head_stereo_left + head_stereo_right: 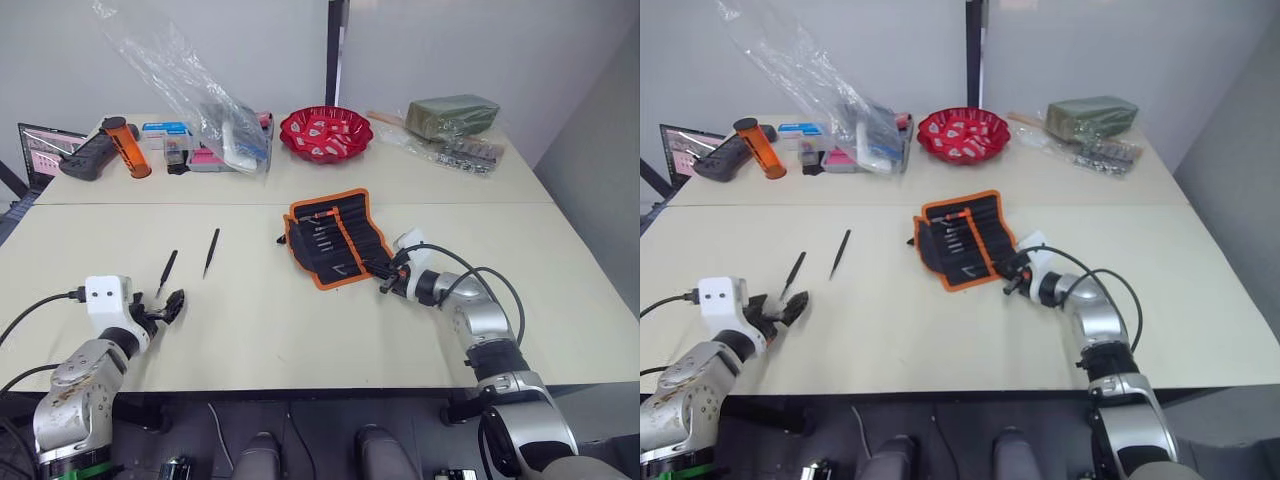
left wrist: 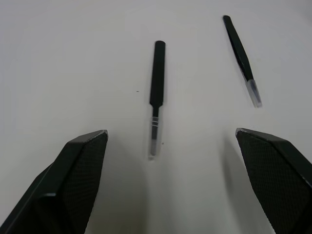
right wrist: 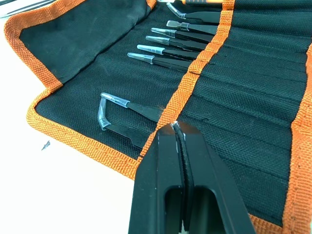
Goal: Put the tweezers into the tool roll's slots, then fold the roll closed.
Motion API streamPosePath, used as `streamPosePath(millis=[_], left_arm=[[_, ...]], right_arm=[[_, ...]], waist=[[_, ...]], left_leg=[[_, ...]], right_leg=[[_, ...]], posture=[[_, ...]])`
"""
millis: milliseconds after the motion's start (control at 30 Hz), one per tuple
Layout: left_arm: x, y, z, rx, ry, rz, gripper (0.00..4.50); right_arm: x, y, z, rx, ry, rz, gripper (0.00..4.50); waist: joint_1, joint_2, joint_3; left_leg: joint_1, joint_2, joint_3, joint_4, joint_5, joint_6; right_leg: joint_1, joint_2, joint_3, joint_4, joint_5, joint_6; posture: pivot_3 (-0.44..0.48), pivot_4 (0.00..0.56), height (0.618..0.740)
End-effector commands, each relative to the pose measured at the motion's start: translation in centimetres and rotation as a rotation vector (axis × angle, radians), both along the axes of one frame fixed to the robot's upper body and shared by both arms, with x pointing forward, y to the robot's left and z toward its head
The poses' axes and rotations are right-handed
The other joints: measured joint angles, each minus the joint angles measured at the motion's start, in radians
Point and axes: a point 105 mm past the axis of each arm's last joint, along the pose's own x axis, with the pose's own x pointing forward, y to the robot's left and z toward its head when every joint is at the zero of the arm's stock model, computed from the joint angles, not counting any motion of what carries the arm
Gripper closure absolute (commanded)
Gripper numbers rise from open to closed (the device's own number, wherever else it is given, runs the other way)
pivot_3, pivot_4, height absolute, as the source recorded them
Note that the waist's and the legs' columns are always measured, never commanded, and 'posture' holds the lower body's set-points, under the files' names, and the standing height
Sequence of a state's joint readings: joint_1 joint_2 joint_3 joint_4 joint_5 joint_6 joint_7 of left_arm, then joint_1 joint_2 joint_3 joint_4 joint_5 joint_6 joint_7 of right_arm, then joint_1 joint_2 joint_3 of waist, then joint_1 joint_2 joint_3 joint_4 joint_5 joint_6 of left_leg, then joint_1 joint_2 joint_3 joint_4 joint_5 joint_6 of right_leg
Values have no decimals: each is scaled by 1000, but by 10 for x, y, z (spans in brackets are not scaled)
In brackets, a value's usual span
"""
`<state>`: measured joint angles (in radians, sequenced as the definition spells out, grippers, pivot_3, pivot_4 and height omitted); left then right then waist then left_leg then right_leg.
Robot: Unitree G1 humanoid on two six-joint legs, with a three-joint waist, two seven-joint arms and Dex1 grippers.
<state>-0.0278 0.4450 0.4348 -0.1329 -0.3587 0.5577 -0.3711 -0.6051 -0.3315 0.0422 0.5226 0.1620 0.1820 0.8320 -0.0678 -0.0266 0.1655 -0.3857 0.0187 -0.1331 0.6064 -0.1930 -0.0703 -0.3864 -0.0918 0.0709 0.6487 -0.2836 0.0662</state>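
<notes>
The tool roll (image 1: pixel 335 238) lies open on the table, black with orange trim. Several tweezers (image 3: pixel 168 46) sit in its slots (image 3: pixel 253 73), and a bent-tipped one (image 3: pixel 126 114) lies lowest with its handle under the orange stripe. My right gripper (image 3: pixel 174 127) is shut, its tips touching that orange stripe at the roll's near right edge (image 1: pixel 383 270). Two loose tweezers (image 2: pixel 156 97) (image 2: pixel 241 53) lie on the table at the left. My left gripper (image 1: pixel 165 305) stands open just short of them, the nearer one (image 1: pixel 167 270) pointing between its fingers (image 2: pixel 78 180).
Along the far table edge stand a red bowl (image 1: pixel 325 132), a clear plastic bag (image 1: pixel 200 95) over small boxes, an orange cylinder (image 1: pixel 125 147), a laptop (image 1: pixel 45 150) and a green package (image 1: pixel 452 115). A seam (image 1: pixel 150 204) crosses the tabletop under the roll's far end.
</notes>
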Motion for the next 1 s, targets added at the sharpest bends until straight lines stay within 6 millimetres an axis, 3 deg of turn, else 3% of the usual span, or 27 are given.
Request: streamPosePath(millis=[33,467,833,1000], left_arm=[[9,7,5,47,-22,0,289],[19,4,-13,61,23,4,4437],[14,13,5,50,-40,46,4437],[15,13,20,57,-78,31,4437]], right_arm=[[-1,3,-3,-10,18,19,4500],[-4,-1,0,-9,7,11,4500],[-9,7,38,71,-84,56,4500],[-8,14,44,79,-97,42,4500]], waist=[[1,0,0],[1,1,0],[7,2,0],[7,2,0]], left_leg=[[0,0,0,0,0,0],[0,0,0,0,0,0],[-1,0,0,0,0,0],[-1,0,0,0,0,0]], right_leg=[[0,0,0,0,0,0],[0,0,0,0,0,0],[0,-1,0,0,0,0],[-1,-1,0,0,0,0]], posture=[[0,150,740],[0,150,740],[0,150,740],[0,150,740]])
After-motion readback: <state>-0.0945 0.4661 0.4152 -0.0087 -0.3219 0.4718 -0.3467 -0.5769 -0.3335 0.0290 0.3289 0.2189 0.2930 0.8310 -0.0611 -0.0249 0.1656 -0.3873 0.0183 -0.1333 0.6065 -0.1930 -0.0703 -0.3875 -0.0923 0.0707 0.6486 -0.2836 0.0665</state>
